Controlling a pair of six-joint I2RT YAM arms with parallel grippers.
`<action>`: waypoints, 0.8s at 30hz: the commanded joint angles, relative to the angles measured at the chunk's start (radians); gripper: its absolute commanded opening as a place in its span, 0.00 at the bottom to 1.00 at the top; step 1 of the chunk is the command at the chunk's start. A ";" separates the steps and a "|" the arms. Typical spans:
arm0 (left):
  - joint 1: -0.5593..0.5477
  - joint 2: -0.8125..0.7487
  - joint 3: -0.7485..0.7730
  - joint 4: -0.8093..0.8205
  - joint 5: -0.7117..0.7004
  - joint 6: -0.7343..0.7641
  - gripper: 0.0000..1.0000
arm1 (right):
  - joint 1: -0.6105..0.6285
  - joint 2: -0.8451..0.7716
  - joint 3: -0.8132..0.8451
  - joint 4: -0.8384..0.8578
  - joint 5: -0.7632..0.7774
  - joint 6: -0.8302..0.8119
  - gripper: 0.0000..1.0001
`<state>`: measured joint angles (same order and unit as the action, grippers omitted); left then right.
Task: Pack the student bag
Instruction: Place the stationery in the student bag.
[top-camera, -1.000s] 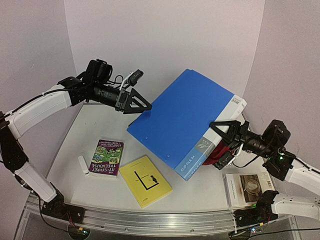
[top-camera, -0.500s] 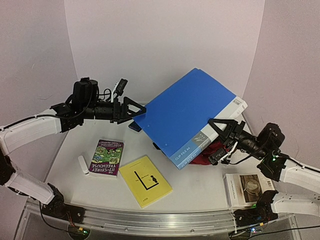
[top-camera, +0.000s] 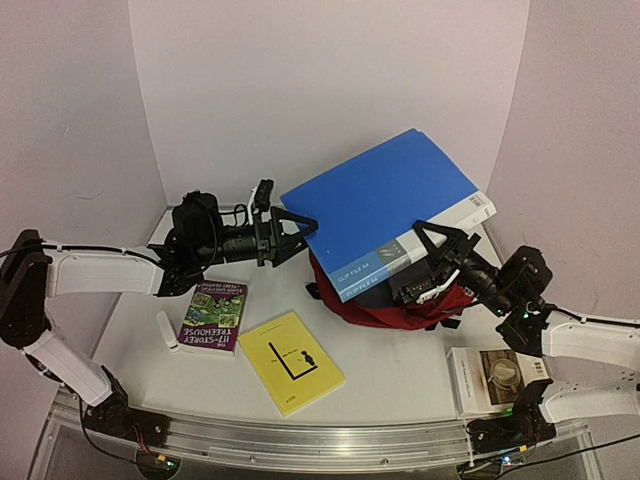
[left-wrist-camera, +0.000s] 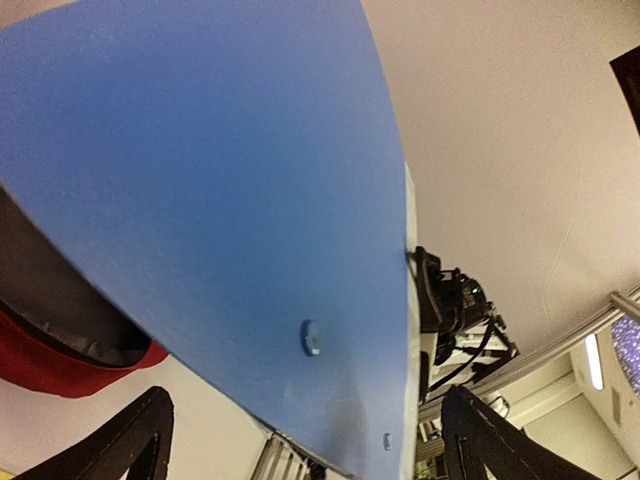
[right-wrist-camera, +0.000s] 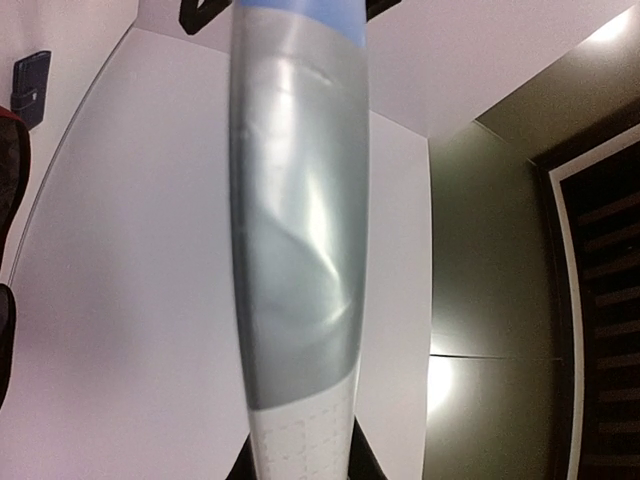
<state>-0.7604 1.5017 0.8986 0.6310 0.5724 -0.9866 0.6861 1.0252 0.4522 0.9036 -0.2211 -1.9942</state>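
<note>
Purple and yellow covers mark two books at left, the purple book (top-camera: 213, 315) and the yellow book (top-camera: 291, 362). Both lie flat on the tabletop (top-camera: 390, 365), with a small white object (top-camera: 167, 332) just beside the purple one.

Right of centre, the student bag (top-camera: 375, 308) lies slumped on the tabletop, largely covered by the blue clip file (top-camera: 385, 205) tilted above it. The left wrist view shows the bag's red edge and dark interior beneath the file. The bag is judged to be soft, limp fabric that will sag and fold shut when lifted. It is best pinched at the rim of the opening or by a strap, so that the mouth is held wide.

Left hand (top-camera: 300, 232): the arm is stretched low and nearly level, with the fingers wide apart at the file's left corner. Contact cannot be told.

Right hand (top-camera: 432, 258): the forearm is raised and the hand is clamped on the white part of the file's spine.

A further book (top-camera: 497, 375) lies at far right.
</note>
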 joint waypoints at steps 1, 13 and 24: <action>-0.007 0.050 0.014 0.259 0.028 -0.088 0.83 | 0.012 0.026 0.040 0.175 0.077 -0.200 0.00; -0.018 0.158 0.072 0.386 0.051 -0.173 0.50 | 0.038 0.140 0.086 0.277 0.163 -0.172 0.00; -0.015 0.126 0.062 0.309 -0.005 -0.173 0.00 | 0.049 0.151 0.089 0.271 0.202 -0.118 0.43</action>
<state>-0.7784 1.6646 0.9302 0.9438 0.5907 -1.1706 0.7258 1.1790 0.4847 1.0634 -0.0573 -2.0018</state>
